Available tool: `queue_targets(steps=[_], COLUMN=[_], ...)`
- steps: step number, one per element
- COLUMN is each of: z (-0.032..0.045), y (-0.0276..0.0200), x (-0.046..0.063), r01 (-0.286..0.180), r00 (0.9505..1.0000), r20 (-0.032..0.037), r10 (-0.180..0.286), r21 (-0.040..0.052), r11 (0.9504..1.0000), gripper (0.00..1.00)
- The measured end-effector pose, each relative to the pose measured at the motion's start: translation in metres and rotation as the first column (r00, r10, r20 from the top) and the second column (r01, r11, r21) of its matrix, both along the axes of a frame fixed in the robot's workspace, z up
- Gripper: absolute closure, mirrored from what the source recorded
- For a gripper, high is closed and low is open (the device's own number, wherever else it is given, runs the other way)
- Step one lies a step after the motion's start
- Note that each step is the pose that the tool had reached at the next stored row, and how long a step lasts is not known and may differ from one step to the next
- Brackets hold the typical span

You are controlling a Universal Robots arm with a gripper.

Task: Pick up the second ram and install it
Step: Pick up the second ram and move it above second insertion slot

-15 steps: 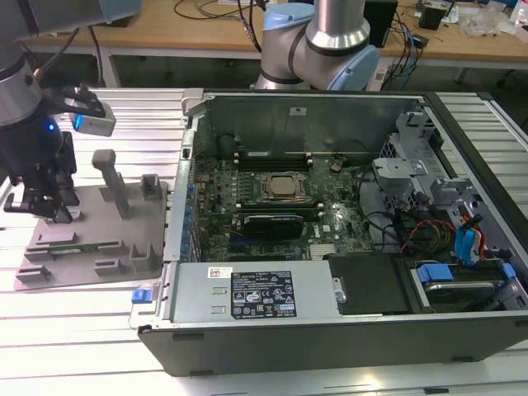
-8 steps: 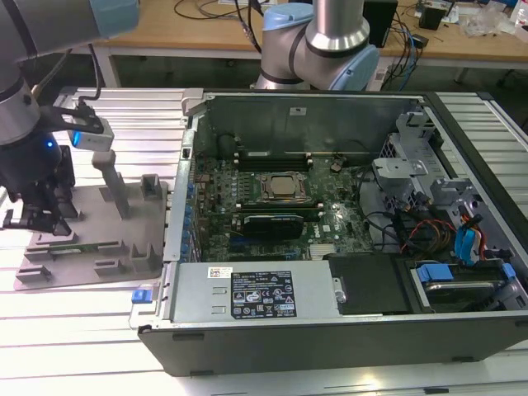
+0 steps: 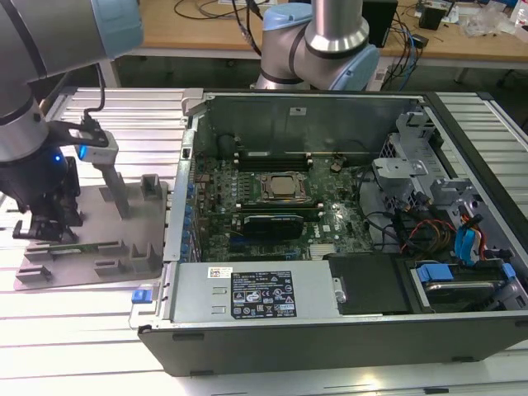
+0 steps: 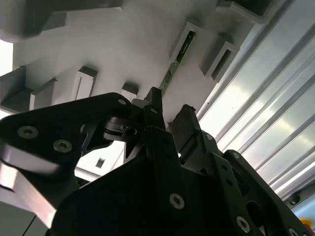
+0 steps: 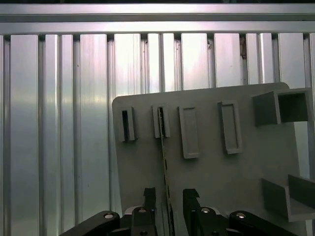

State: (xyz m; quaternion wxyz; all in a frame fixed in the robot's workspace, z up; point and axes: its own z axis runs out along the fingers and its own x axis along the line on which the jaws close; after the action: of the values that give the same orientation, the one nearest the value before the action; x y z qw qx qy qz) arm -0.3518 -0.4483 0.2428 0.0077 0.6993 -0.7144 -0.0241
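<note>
Second ram (image 5: 162, 142) stands on edge in a slot of the grey holder (image 5: 231, 187). I've got the gripper (image 5: 169, 194) straddling it, jaws spread either side, not pinching. Holder sits on the ribbed metal surface (image 5: 59, 123), beside the open computer case (image 3: 330, 214).

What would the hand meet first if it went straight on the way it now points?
Probably the second ram, standing on edge in the gray holder: the open hand lines up astride it. Its fingertips would likely land on the holder beside it; depth is unclear.
</note>
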Motion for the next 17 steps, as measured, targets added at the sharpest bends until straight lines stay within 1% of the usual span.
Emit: queue_targets(steps=[1,2,4,5,6,7,9,12,13,15,17], z=[-0.0018,-0.0057,-0.011,-0.0128,-0.017,-0.0199,-0.0237,-0.0341,-0.036,-0.0371,-0.0404], y=[-0.0009,-0.0019,-0.0021,-0.0021,-0.002,-0.0019,-0.0011,-0.0003,-0.0004,-0.0004,-0.0003], x=[0.0,-0.001,-0.003,-0.004,-0.007,-0.008,-0.008,-0.008,-0.008,-0.008,-0.008], r01=[-0.001,-0.001,-0.003,-0.005,-0.012,-0.015,-0.018,-0.032,-0.033,-0.034,-0.035], r00=[1.0,1.0,1.0,1.0,0.9999,0.9999,0.9998,0.9995,0.9994,0.9994,0.9994], r20=[0.0001,0.0002,0.0,0.0,0.0001,0.0001,0.0001,0.0001,0.0001,0.0,0.0002], r10=[0.001,0.001,0.003,0.005,0.012,0.015,0.018,0.032,0.033,0.034,0.035], r21=[0.0,0.0002,0.0002,0.0004,0.001,0.001,0.001,0.0011,0.0011,0.0018,0.0025], r11=[1.0,1.0,1.0,1.0,0.9999,0.9999,0.9998,0.9995,0.9994,0.9994,0.9994], gripper=[0.66,0.66,0.66,0.66,0.66,0.66,0.66,0.66,0.66,0.66,0.66])
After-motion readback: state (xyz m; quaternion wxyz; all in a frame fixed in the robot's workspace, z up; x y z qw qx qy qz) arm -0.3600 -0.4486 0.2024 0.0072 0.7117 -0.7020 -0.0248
